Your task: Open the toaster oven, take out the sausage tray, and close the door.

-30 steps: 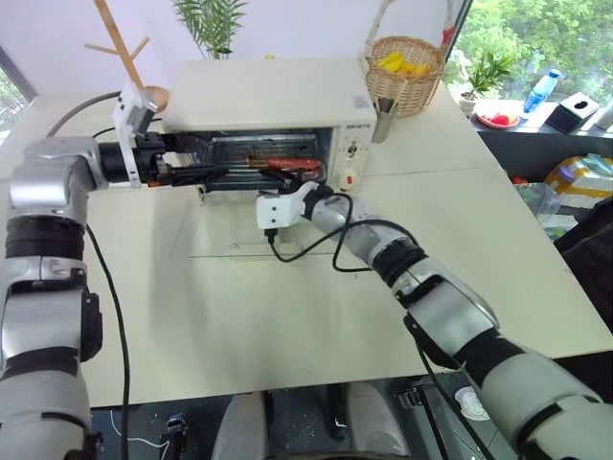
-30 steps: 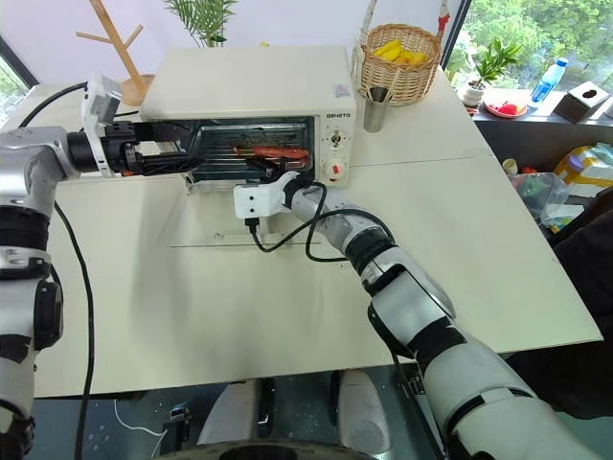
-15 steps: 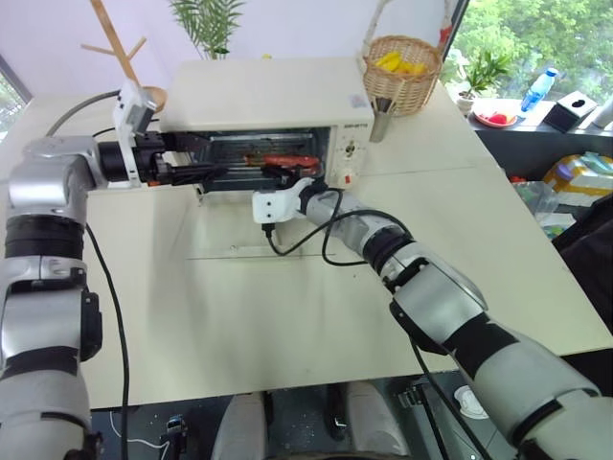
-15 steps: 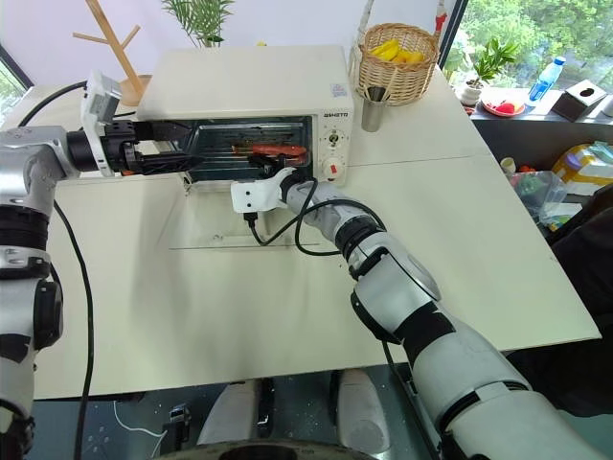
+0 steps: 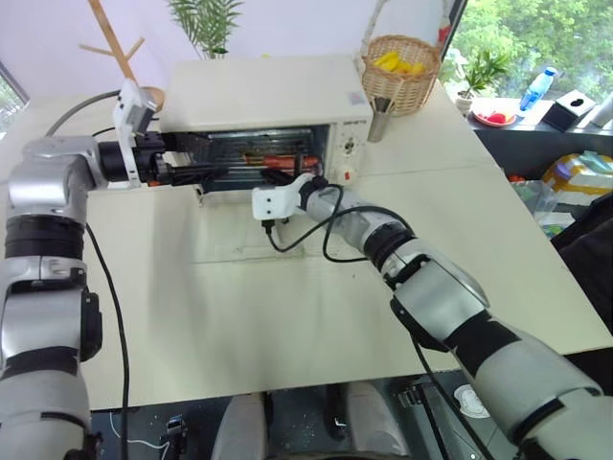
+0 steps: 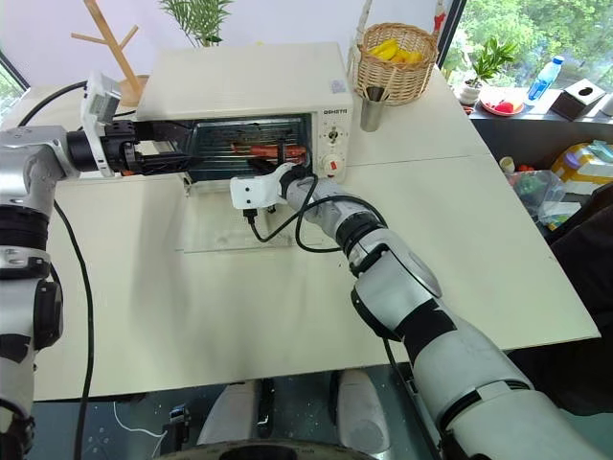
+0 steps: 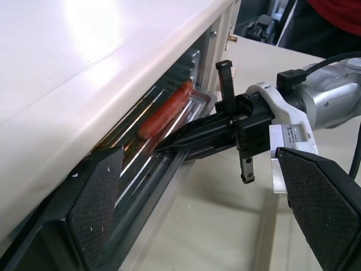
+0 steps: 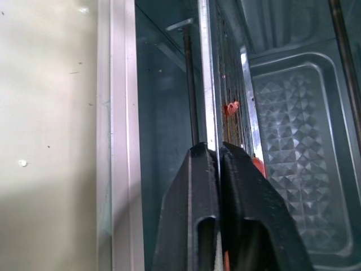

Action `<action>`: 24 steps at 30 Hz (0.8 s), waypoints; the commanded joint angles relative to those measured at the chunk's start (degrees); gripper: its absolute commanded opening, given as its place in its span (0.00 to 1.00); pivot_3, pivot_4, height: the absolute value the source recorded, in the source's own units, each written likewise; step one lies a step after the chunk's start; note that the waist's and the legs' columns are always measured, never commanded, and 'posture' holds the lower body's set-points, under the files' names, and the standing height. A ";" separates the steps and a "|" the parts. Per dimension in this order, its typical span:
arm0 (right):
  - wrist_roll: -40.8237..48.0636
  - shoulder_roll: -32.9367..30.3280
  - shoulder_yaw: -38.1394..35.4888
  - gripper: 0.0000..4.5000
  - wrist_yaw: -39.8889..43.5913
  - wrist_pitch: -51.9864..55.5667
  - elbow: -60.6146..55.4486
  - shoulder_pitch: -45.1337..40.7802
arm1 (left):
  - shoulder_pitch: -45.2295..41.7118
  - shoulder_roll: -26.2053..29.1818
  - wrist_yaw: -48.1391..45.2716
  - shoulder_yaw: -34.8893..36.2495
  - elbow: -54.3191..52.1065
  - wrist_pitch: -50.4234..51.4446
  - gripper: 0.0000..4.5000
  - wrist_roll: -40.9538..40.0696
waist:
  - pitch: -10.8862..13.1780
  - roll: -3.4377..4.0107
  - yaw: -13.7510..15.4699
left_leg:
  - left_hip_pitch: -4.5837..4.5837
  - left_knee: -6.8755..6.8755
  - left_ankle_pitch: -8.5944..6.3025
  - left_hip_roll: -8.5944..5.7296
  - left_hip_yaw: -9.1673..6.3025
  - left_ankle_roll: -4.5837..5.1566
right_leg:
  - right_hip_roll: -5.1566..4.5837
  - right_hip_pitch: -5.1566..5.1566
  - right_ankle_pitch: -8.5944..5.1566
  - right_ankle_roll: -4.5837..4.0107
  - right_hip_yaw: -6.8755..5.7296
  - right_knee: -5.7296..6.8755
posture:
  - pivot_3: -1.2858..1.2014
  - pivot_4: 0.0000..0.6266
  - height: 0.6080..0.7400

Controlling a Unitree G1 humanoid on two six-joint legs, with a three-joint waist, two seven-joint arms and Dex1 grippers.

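Right fingers (image 8: 217, 169) clamped on sausage tray (image 8: 210, 84) rim, arm level; left fingers (image 7: 98, 209) apart.

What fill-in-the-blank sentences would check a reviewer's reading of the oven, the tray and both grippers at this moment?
1. The cream-white boxy toaster oven has its glass door folded ____ onto the table.
2. The right gripper has its fingers ____ on the rim of the silvery metal sausage tray.
3. The left gripper has its fingers ____, holding nothing.
4. The woven basket beside the oven holds ____ items.

Missing words: down; shut; open; yellow
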 commanded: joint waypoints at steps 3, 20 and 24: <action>0.37 -0.01 -0.34 0.02 -0.55 -1.19 -2.16 -1.48 | -1.15 0.41 -0.17 1.19 -1.02 -0.60 1.00 -0.06 | 0.00 0.00 0.01 | 0.00 0.00 0.00 0.00 0.00 0.00 | 0.00 0.00 0.00 0.00 0.01 0.00 | 0.52 0.24 0.95; 2.24 -6.58 -1.82 0.02 7.31 -0.64 -27.14 10.79 | -4.16 -1.33 -1.29 0.35 5.32 -3.88 1.00 2.46 | 0.00 0.00 0.14 | -0.03 0.02 0.00 -0.01 0.02 0.00 | 0.00 -0.01 0.00 0.01 0.01 0.03 | 0.52 0.24 0.95; 2.34 -9.53 -2.43 0.02 10.53 1.46 -37.65 16.54 | -5.14 -1.96 -1.88 0.08 7.18 -4.72 1.00 3.25 | 0.00 -0.01 0.23 | -0.04 0.06 0.00 0.00 0.01 0.00 | 0.00 -0.02 0.00 0.01 0.01 0.02 | 0.52 0.24 0.95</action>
